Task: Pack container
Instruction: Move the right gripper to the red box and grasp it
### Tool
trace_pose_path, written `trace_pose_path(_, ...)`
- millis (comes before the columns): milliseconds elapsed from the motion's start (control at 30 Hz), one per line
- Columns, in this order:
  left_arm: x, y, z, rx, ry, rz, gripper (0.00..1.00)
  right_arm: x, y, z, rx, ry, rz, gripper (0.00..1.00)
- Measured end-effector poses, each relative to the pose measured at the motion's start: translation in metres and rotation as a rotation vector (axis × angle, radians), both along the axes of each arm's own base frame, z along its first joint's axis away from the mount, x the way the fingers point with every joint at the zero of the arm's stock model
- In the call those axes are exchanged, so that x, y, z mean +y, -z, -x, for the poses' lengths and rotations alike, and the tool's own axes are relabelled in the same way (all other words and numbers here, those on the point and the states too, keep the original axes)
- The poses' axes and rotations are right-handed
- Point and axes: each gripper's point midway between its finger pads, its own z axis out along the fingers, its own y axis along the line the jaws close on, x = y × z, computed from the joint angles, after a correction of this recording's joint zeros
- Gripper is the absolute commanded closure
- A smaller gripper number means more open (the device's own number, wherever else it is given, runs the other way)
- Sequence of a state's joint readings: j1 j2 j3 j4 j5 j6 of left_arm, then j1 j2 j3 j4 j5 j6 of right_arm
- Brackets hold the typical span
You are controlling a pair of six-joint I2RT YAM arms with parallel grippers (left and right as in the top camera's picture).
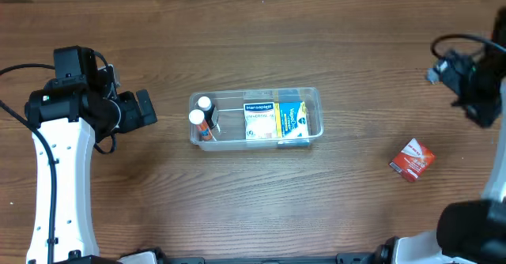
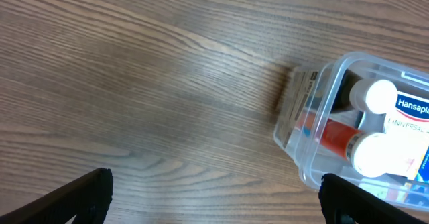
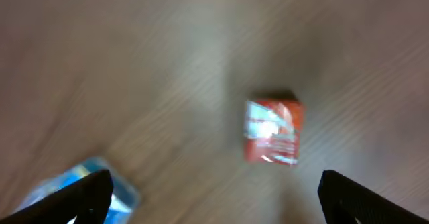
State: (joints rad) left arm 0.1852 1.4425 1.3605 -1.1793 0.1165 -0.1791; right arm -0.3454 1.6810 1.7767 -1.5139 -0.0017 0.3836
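Wood-grain table [image 2: 134, 83] fills the span between the wide-parted fingers of the left gripper [image 2: 214, 200]. Beyond those jaws and to their right stands the clear container [image 2: 315, 110], its near end showing two white-capped bottles [image 2: 381, 96] and a Hansaplast box [image 2: 410, 106]; the overhead view adds a blue and white box [image 1: 292, 120] at the end farthest from them. Right gripper [image 3: 214, 197], jaws likewise spread and holding nothing: a small red box [image 3: 271, 131] lies ahead of them, slightly right of centre and blurred, and the overhead view places it well apart from the container.
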Motion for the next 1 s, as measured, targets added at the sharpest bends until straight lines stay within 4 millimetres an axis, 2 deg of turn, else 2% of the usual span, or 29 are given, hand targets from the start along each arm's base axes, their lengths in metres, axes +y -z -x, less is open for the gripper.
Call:
trace_pose_path(67, 0.0, 0.0, 0.0, 0.001, 0.0, 0.0, 0.0, -0.017, 0.038, 0.013, 0.062, 0.062, -0.026, 0.0)
trace_pose_path(100, 0.0, 0.001, 0.001, 0.003, 0.001, 0.002, 0.0, -0.022, 0.062, 0.019, 0.088, 0.085, -0.043, 0.0)
trace_pose_path(167, 0.0, 0.001, 0.001, 0.004, 0.0, 0.001, 0.0, -0.02, 0.113, 0.041, 0.166, 0.108, -0.083, 0.0)
trace_pose_path(267, 0.0, 0.001, 0.001, 0.006, 0.0, 0.002, 0.0, -0.013, 0.152, 0.053, 0.192, 0.099, -0.099, 0.0)
trace_pose_path(367, -0.001, 0.001, 0.002, 0.008, 0.0, 0.003, 0.0, -0.011, 0.176, 0.057, 0.181, 0.086, -0.093, 0.0)
trace_pose_path(467, -0.001, 0.001, 0.002, 0.01, 0.0, 0.003, 0.0, -0.006, 0.193, 0.066, 0.191, 0.081, -0.099, 0.0)
trace_pose_path(567, -0.001, 0.001, 0.002, 0.011, 0.0, 0.003, 0.0, -0.008, 0.2, 0.062, 0.164, 0.077, -0.088, 0.01)
trace_pose_path(767, -0.001, 0.001, 0.002, 0.011, 0.0, 0.003, 0.0, -0.004, 0.211, 0.068, 0.188, 0.068, -0.103, 0.25)
trace_pose_path(1000, -0.001, 0.002, 0.003, 0.015, 0.0, 0.004, 0.0, -0.002, 0.211, 0.067, 0.183, 0.065, -0.113, 0.33)
